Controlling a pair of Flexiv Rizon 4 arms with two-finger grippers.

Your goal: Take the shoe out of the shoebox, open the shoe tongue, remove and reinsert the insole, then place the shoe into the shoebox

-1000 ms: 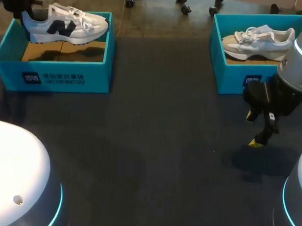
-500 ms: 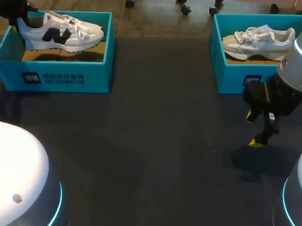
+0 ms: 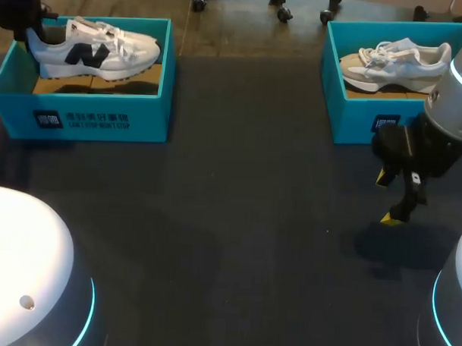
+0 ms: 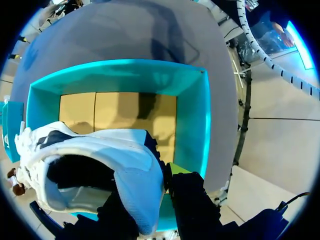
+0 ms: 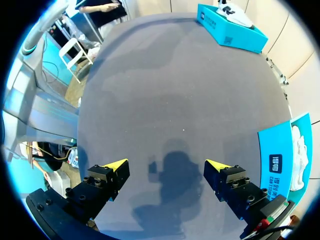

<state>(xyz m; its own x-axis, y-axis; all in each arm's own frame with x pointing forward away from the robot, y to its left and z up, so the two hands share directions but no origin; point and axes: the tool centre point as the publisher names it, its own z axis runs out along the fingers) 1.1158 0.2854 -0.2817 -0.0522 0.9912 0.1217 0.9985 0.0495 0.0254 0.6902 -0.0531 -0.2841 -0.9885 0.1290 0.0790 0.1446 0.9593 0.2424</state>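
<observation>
While the left end effector [image 4: 161, 172] grips the shoe's [image 4: 100, 150] heel inside the shoebox [image 4: 197, 125], the right end effector [image 5: 167, 163] hangs released.

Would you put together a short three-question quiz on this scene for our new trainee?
1. True or false: the right gripper is open and holds nothing.
2. What is the left gripper shut on? A) the heel of the white shoe; B) a box wall; C) a loose insole.
3. How many shoeboxes stand on the table?
Key: 1 true; 2 A; 3 two, the left shoebox and the right shoebox.
</observation>
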